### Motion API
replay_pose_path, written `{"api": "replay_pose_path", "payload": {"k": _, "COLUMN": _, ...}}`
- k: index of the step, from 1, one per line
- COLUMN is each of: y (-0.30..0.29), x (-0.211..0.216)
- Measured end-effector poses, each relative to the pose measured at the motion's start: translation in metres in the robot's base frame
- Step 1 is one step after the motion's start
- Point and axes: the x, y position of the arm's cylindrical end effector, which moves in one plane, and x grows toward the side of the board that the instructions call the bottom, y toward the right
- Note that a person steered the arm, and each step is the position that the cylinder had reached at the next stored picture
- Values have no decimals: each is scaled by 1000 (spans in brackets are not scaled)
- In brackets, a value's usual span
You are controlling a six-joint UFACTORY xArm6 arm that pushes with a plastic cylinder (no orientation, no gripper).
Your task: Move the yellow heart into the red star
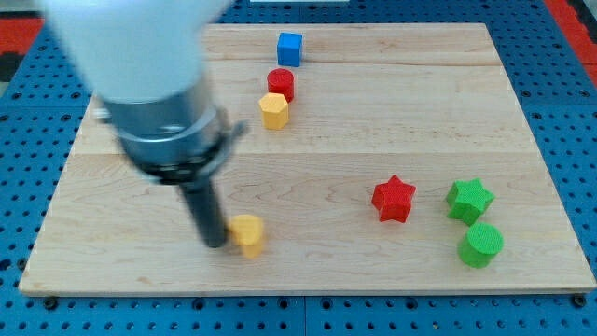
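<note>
On pale wooden board (373,112), blue pegboard (560,56) around; my tip (216,243) touching yellow heart (247,234)

Arm (140,65) enters from the view's top left, blurred; rod (203,210) near upright, my tip (216,244) low on the surface (373,121).

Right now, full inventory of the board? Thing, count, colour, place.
blue cube: 1, blue, top centre.
red cylinder: 1, red, just below the blue cube.
yellow hexagonal block: 1, yellow, touching the red cylinder's lower edge.
yellow heart: 1, yellow, bottom, left of centre.
red star: 1, red, right of centre.
green star: 1, green, right of the red star.
green cylinder: 1, green, below the green star.
wooden board: 1, light wood, on blue pegboard.
my tip: 1, dark rod, against the yellow heart's left side.
</note>
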Motion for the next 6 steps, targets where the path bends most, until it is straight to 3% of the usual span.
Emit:
{"api": "replay_pose_path", "payload": {"k": 1, "y": 70, "x": 0}}
{"api": "replay_pose_path", "payload": {"k": 2, "y": 99, "x": 10}}
{"api": "replay_pose_path", "payload": {"k": 3, "y": 74, "x": 55}}
{"api": "replay_pose_path", "payload": {"k": 5, "y": 170, "x": -20}}
{"api": "replay_pose_path", "payload": {"k": 6, "y": 86, "x": 29}}
